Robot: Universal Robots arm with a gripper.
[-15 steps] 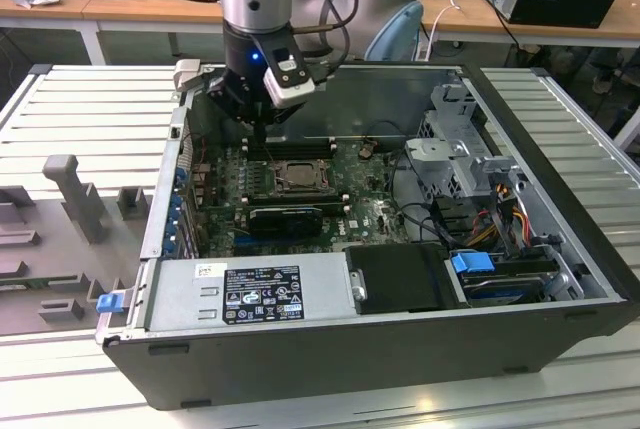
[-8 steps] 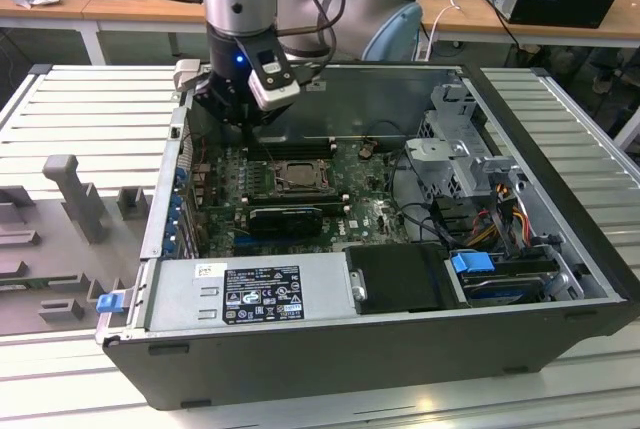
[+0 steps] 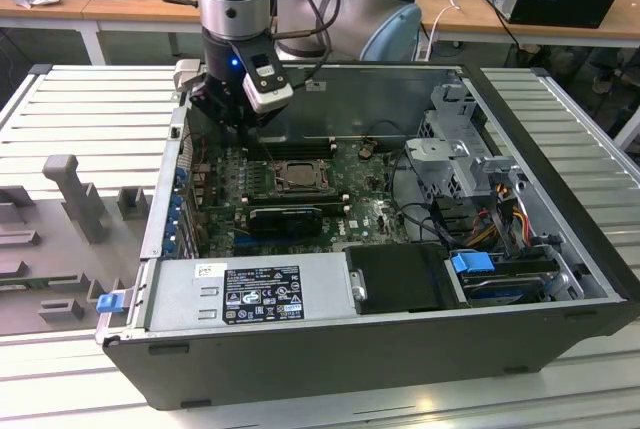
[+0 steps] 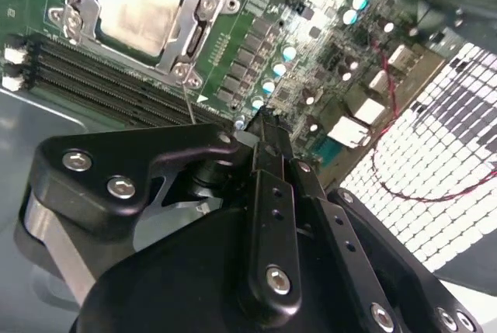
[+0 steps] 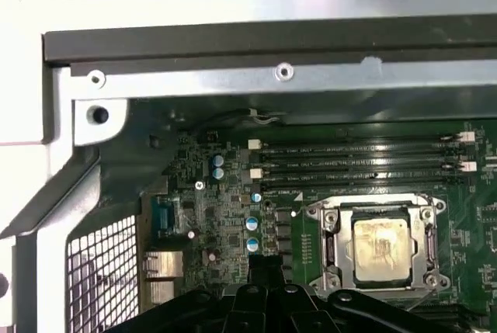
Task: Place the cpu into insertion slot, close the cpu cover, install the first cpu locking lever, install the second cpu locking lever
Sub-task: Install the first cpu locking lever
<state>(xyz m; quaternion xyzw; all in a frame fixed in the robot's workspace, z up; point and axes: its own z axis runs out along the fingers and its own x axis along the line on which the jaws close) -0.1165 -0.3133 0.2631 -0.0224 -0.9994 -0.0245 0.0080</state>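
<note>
We see the open dark-grey metal computer case [image 3: 560,211] lying lidless on a ribbed pale metal table [image 3: 85,109], so the green motherboard [image 3: 370,211] is free from above but hemmed in on every side. In the exterior view, the black robot gripper [image 3: 233,117] hangs just inside the case at ten o'clock from the socket, close to the grey rear wall [image 3: 385,99] and the side wall with its perforated vent grille [image 5: 101,271]. Around the socket, long black memory slots [image 5: 357,164] lie at twelve o'clock between it and the rear wall. A long black card [image 3: 285,217] sits just beside it at six o'clock, and a silvery drive cage [image 3: 455,149] stands well apart at three o'clock. The grey power supply box [image 3: 250,289] closes off the near edge. In both wrist views the fingertips [image 4: 264,125] look pressed together with nothing pinched, hovering over board components near the socket but apart from it. The cpu [image 5: 380,249], a small square chip with a pale silvery-beige top, lies flat in the socket. The cpu cover [image 5: 378,213], a thin silvery metal frame, rests down around it, the chip showing through its window. A thin bright wire rod [image 4: 189,105] runs from one socket corner toward the fingertips; we cannot tell whether it is latched.
</note>
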